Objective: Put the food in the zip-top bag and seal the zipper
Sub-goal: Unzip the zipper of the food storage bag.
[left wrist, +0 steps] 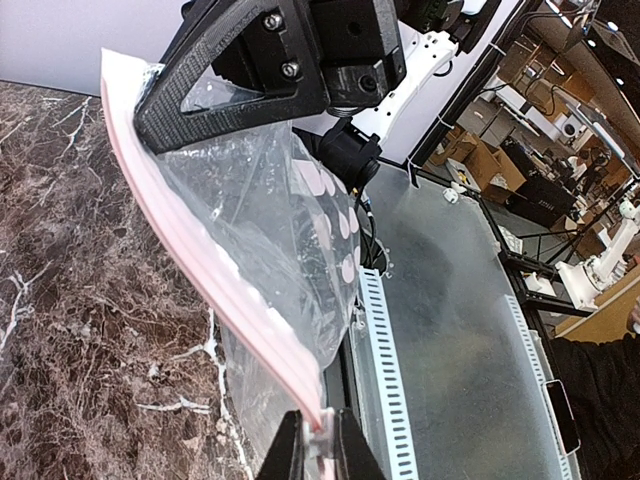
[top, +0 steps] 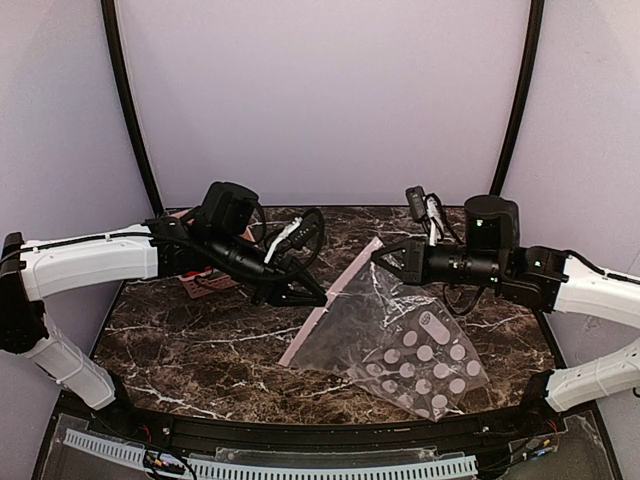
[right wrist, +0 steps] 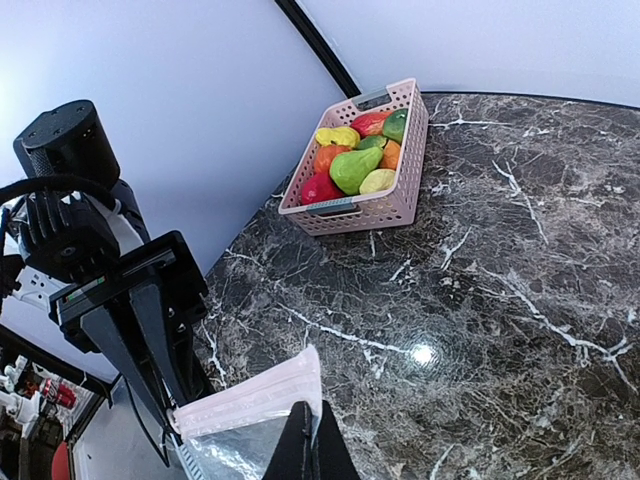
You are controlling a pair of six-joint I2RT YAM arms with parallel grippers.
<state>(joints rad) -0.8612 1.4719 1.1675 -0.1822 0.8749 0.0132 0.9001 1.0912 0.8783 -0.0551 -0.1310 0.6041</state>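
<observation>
The zip-top bag is clear with pale dots and hangs stretched between my two grippers above the marble table. Its pink zipper runs diagonally from upper right to lower left. My left gripper is shut on the zipper, partway along it. At the upper end of the strip, my right gripper is shut on the bag's corner. The food, red, green, yellow and orange toy fruit, lies in a pink basket far from the bag.
The pink slotted basket stands at the back left of the table, mostly hidden behind my left arm in the top view. A white slotted cable rail runs along the near table edge.
</observation>
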